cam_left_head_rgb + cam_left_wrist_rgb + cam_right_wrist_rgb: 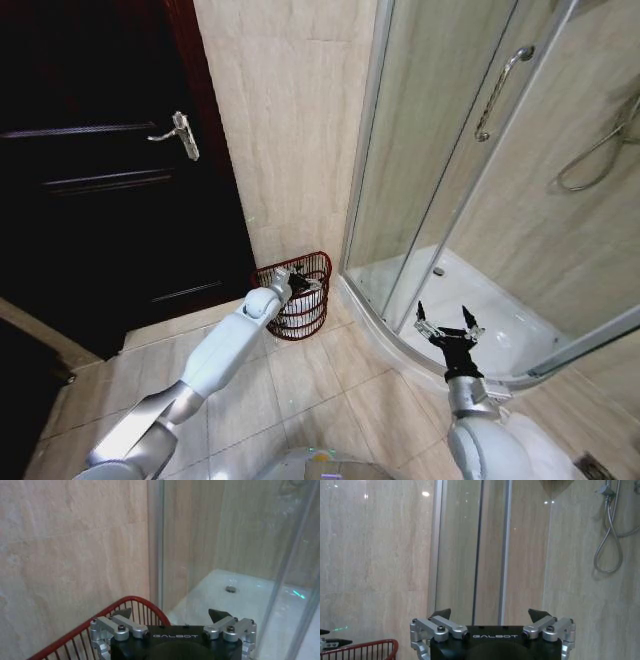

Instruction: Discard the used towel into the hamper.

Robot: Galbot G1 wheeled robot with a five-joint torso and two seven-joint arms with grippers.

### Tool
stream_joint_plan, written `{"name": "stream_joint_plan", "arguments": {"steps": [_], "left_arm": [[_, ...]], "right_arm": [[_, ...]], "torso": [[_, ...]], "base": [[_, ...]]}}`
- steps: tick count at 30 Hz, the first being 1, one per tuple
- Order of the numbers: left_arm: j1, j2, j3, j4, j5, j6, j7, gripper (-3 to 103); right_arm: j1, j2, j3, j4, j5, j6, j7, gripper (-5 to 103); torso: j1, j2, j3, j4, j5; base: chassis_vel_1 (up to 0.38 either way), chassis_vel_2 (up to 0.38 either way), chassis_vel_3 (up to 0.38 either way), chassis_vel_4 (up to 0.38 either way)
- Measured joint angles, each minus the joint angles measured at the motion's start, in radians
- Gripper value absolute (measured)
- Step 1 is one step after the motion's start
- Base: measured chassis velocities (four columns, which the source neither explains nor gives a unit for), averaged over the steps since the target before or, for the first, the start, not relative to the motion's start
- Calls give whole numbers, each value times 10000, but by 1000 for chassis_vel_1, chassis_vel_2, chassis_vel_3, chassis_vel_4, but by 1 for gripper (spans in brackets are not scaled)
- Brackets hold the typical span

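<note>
Over the hamper [300, 296] rim hangs L tool [297, 283] — fingers spread wide, empty — w/ R tool [447, 326] also wide, well apart beside shower door [430, 160].

Arms: smooth white-grey shells, rounded joints. Left gripper [170, 615] and right gripper [490, 615] — black bodies marked "GALBOT" in white, silver finger links with dark screws, black pointed tips. Right wrist collar — silver.
</note>
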Motion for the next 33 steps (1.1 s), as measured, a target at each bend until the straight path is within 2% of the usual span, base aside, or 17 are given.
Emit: {"name": "stream_joint_plan", "arguments": {"steps": [2,3,6,7,10,11,14,15,16,18,20,22,23,25,28,31,33], "left_arm": [[275,-43,-238,-261,84,-500,-559,100],[275,-43,-238,-261,84,-500,-559,100],[1002,-71,-852,-1011,201,-1058,-1441,100],[1002,-71,-852,-1011,201,-1058,-1441,100],[2224,-70,-1777,-2142,552,-1541,-2522,100],[2224,-70,-1777,-2142,552,-1541,-2522,100],[3606,-147,-3037,-3368,1041,-1962,-3710,100],[3606,-147,-3037,-3368,1041,-1962,-3710,100],[4096,-228,-3520,-3744,1350,-2110,-3874,100],[4532,-313,-3945,-4037,1643,-2246,-3893,100],[5632,-521,-5044,-4801,2154,-2425,-3417,100],[6614,-676,-6047,-5594,2197,-2526,-2793,100],[6614,-676,-6047,-5594,2197,-2526,-2793,100],[7442,-887,-6838,-6176,2144,-2769,-2296,100],[8173,-1150,-7265,-6648,2122,-3015,-2015,100],[9314,-1759,-7538,-7275,2183,-3399,-1771,100],[9500,-1937,-7596,-7320,2264,-3563,-1737,100]], "right_arm": [[32,-36,7,-14,37,-3,0,100],[32,-36,7,-14,37,-3,0,100],[183,-57,-58,-116,42,-13,-20,100],[183,-57,-58,-116,42,-13,-20,100],[313,-58,-165,-189,6,-77,-173,100],[313,-58,-165,-189,6,-77,-173,100],[449,-148,-212,-191,17,-269,-387,100],[449,-148,-212,-191,17,-269,-387,100],[511,-174,-199,-191,42,-329,-445,100],[563,-198,-173,-205,87,-379,-474,100],[655,-269,-79,-275,221,-430,-521,100],[672,-330,29,-391,287,-422,-605,100],[672,-330,29,-391,287,-422,-605,100],[659,-335,80,-523,314,-303,-690,100],[628,-314,78,-549,321,-202,-747,100],[526,-231,28,-473,236,-76,-835,100],[487,-186,-1,-416,148,-37,-863,100]], "torso": [[0,0,0,0,-1],[0,0,0,0,-1],[0,0,0,0,-1],[0,0,0,0,-1],[0,0,0,0,-1],[0,0,0,0,-1],[0,0,0,2,-2],[0,0,0,2,-2],[-1,1,-1,2,-1],[0,0,-1,0,-1],[0,1,-1,2,-4],[-1,2,-2,2,-1],[-1,2,-2,2,-1],[-1,1,-1,2,-1],[-1,2,-1,2,0],[-2,1,-1,3,0],[-2,2,-1,3,0]], "base": [[0,0,0,0],[0,0,0,0],[0,0,0,0],[0,0,0,0],[0,0,0,0],[0,0,0,0],[0,0,0,0],[0,0,0,0],[0,0,0,0],[0,0,0,0],[0,0,0,0],[0,0,0,0],[0,0,0,0],[0,0,0,0],[0,0,0,0],[0,0,0,0],[0,0,0,0]]}}
